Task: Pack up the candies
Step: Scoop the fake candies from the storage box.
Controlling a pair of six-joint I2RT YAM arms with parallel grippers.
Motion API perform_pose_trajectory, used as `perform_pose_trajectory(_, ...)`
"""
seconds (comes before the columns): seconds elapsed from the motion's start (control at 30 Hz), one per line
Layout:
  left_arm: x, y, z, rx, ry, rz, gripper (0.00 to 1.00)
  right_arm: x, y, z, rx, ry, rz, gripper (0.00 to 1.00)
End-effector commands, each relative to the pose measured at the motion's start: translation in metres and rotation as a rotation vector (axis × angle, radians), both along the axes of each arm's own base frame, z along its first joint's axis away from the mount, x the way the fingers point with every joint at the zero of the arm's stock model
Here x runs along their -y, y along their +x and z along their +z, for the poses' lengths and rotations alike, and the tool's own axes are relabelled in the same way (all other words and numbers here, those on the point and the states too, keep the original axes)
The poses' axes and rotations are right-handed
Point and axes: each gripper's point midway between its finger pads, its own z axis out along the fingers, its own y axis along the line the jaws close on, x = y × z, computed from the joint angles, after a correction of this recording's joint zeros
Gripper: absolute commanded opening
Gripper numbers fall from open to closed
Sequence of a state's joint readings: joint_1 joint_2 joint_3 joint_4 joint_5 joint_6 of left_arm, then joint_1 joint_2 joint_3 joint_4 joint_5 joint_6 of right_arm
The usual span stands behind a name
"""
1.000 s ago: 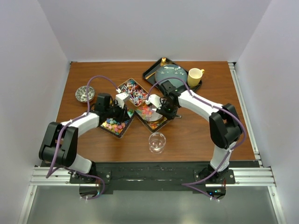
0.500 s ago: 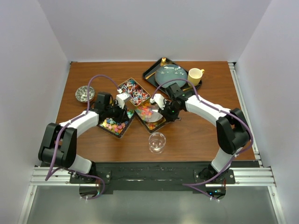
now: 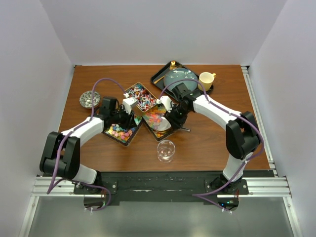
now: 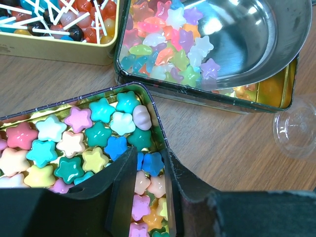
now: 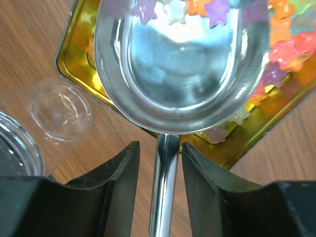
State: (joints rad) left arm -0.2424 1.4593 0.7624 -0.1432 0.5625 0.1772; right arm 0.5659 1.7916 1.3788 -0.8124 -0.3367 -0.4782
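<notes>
1. A brown wooden table (image 3: 217, 138) sits inside white walls, with the two arms reaching in from its near edge.
2. The candies (image 3: 154, 117) are tiny and bright. They lie in three gold tins clustered at mid-table, one kind in each.
3. The left tin (image 4: 146, 90) holds opaque pastel star candies (image 4: 74, 143) in pink, teal, yellow, blue and cream, packed edge to edge.
4. The middle tin (image 4: 197, 96) holds translucent star gummies (image 4: 163, 44) in orange, pink, green and purple.
5. The back tin (image 4: 59, 52) holds small round sweets on white sticks (image 4: 74, 22), in red, black and blue.
6. The left gripper (image 4: 149, 153) hangs over the left tin. Its fingers stand close together astride the tin's wall, with a blue star in the gap. Whether they pinch the wall cannot be told.
7. The right gripper (image 5: 160, 146) is open astride the handle of one metal scoop (image 5: 182, 64). The scoop's bowl lies over the middle tin, and a few gummies sit at its far lip.
8. One clear glass jar (image 3: 166, 150) stands on the table just near of the middle tin, apart from it.
9. At the back right is one dark tray (image 3: 157, 77). One teal plate (image 3: 180, 79) lies on it, and one yellow mug (image 3: 206, 79) stands at its right end.
10. One small round dish (image 3: 89, 99) sits at the far left, well apart from the tins.
</notes>
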Motion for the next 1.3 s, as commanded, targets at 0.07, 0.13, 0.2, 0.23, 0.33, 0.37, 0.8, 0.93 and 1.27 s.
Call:
perform_pose_trajectory(0.07, 0.004, 0.007, 0.02, 0.072, -0.036, -0.007, 0.34, -0.003, 0.005, 0.005, -0.043, -0.028, -0.053, 0.43)
perform_pose_trajectory(0.13, 0.004, 0.006, 0.019, 0.072, -0.035, -0.006, 0.34, -0.002, 0.004, 0.003, -0.05, -0.044, -0.054, 0.43)
perform_pose_trajectory(0.2, 0.004, 0.005, 0.018, 0.07, -0.036, -0.006, 0.34, 0.001, 0.004, 0.001, -0.053, -0.055, -0.057, 0.42)
perform_pose_trajectory(0.23, 0.004, 0.005, 0.017, 0.07, -0.036, -0.005, 0.34, 0.002, 0.004, 0.001, -0.054, -0.062, -0.057, 0.43)
perform_pose_trajectory(0.33, 0.004, 0.005, 0.017, 0.07, -0.042, 0.004, 0.34, 0.006, 0.005, -0.003, -0.048, -0.089, -0.08, 0.41)
perform_pose_trajectory(0.37, 0.004, 0.006, 0.017, 0.075, -0.043, 0.006, 0.34, 0.008, 0.005, -0.005, -0.046, -0.098, -0.087, 0.4)
perform_pose_trajectory(0.8, 0.005, 0.004, 0.01, 0.052, -0.05, 0.012, 0.35, -0.013, 0.02, -0.009, -0.087, -0.054, -0.122, 0.33)
perform_pose_trajectory(0.93, 0.004, 0.004, 0.009, 0.049, -0.044, 0.013, 0.35, -0.012, 0.021, -0.016, -0.085, -0.066, -0.12, 0.33)
perform_pose_trajectory(1.27, 0.004, 0.006, 0.007, 0.037, -0.042, 0.017, 0.36, -0.012, 0.025, -0.02, -0.019, -0.022, -0.156, 0.0)
